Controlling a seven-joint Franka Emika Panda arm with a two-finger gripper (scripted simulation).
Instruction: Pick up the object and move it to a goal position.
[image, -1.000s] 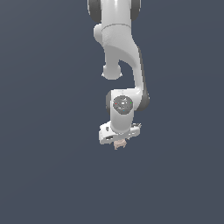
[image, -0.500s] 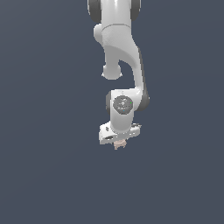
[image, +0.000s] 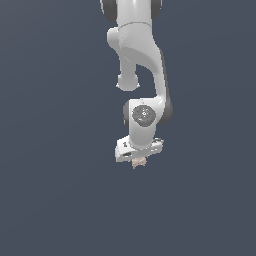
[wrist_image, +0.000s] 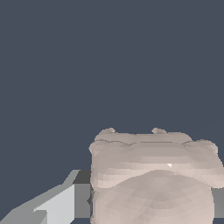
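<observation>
The white robot arm (image: 142, 65) is reaching down from the top of the exterior view, over a plain dark blue-grey floor (image: 55, 200), with its wrist pointing downward near the middle of the scene. At its lower end the gripper (image: 138, 161) is hanging just below the white hand block, and a small pale beige-pink lump (image: 139, 162) is peeking out directly under it, a little towards the exterior view's right of the block's centre. Only the lower part of the lump is showing there (the rest is sitting hidden behind the hand).

The wrist view is showing the lump (wrist_image: 153, 179) from close up, filling much of the frame. Its surface is looking uneven and blocky, with small bumps along one edge and a rounded bulge on the side nearest the camera. One grey finger (wrist_image: 65, 203) is pressing against one side of it, its dark pad touching the lump, and a sliver of grey is meeting the lump on the opposite side at the frame's edge. So the fingers are set wide apart around the lump and gripping it between them.

Whether the lump is resting on the floor or hanging clear of it cannot be told, since no shadow or contact line is showing under it.
</observation>
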